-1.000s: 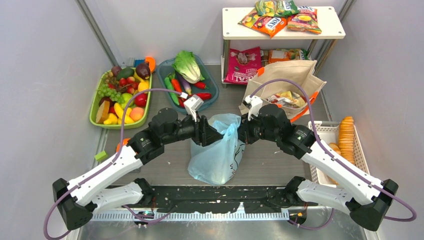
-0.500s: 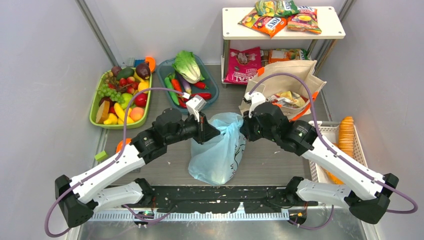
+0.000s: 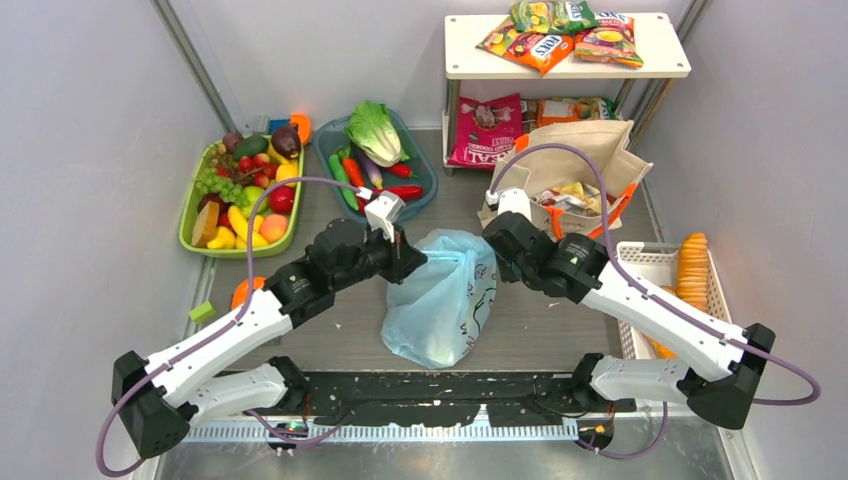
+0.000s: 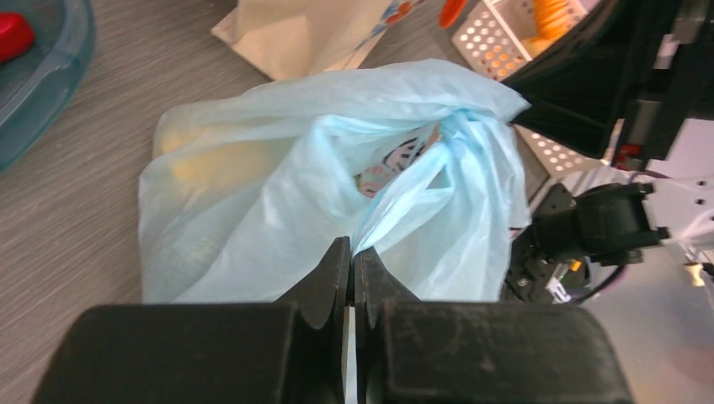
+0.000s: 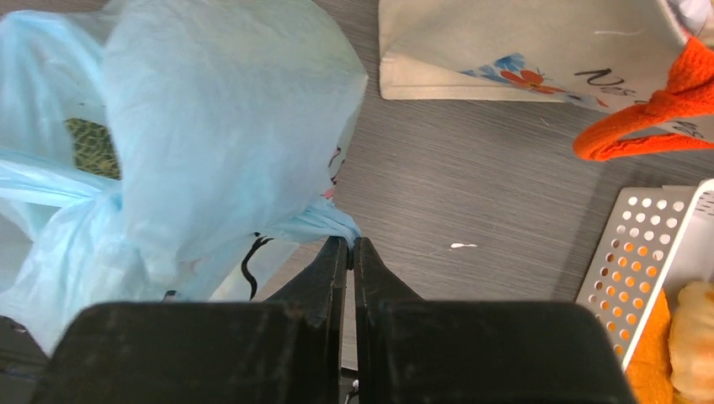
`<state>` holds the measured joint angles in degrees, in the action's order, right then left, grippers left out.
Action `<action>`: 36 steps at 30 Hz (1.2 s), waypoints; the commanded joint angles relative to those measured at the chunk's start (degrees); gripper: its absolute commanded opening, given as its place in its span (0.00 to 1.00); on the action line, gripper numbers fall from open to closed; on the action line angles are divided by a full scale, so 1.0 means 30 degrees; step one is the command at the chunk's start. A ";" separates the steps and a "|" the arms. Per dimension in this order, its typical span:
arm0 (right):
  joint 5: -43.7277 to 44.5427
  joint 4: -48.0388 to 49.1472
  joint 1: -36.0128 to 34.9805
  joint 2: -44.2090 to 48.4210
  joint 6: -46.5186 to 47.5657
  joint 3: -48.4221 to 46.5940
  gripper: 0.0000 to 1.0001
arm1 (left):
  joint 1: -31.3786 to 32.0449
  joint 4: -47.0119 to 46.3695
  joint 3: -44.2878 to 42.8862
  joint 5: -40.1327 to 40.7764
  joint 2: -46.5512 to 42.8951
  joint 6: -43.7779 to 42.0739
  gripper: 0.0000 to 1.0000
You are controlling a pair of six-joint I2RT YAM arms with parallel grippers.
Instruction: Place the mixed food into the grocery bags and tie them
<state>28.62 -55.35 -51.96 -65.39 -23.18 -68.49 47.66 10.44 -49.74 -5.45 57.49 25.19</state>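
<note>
Elbows bent, left gripper (image 4: pixel 351 259) and right gripper (image 5: pixel 349 249) pinch light-blue bag (image 3: pixel 440 300).

1. The left arm (image 3: pixel 225 340) and the right arm (image 3: pixel 655 315) are showing white shells on their long links and rounded black housings at the joints.
2. A thin purple cable (image 3: pixel 300 181) is running along each arm.
3. A small white block (image 3: pixel 384 209) is sitting on each wrist.
4. The left gripper (image 4: pixel 352 252) and the right gripper (image 5: pixel 351 246) are showing tapered matte-black fingers (image 4: pixel 324 282).
</note>
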 commanded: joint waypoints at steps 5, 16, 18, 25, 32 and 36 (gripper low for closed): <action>0.1462 0.0544 0.1277 -0.1286 -0.0255 0.2626 0.05 | -0.2050 -0.1930 0.3162 0.0791 0.0374 -0.0080 0.00; 0.1251 0.2585 0.3223 0.0326 -0.0140 0.4186 0.07 | -0.2995 -0.4835 0.4464 -0.2151 0.0712 0.0567 0.00; 0.1015 0.3207 0.3449 0.1570 -0.0586 0.4408 0.25 | -0.2996 -0.5159 0.4515 -0.2625 0.0548 0.0576 0.00; -0.0271 0.7045 0.4176 0.7857 -0.4929 0.7685 0.78 | -0.2996 -0.6261 0.5024 -0.3520 0.0111 0.1181 0.00; 0.0435 0.7609 0.4256 1.1699 -1.8360 1.1954 0.71 | -0.2995 -0.6659 0.5388 -0.3741 -0.0081 0.1554 0.00; -0.0044 0.9160 0.4271 1.2398 -2.2312 1.3827 0.70 | -0.2995 -0.6730 0.5503 -0.3733 -0.0257 0.1578 0.00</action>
<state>28.32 -34.15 -39.24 -29.85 -68.25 -31.29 38.92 -5.98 -33.56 -15.77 58.46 29.58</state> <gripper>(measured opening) 0.715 0.022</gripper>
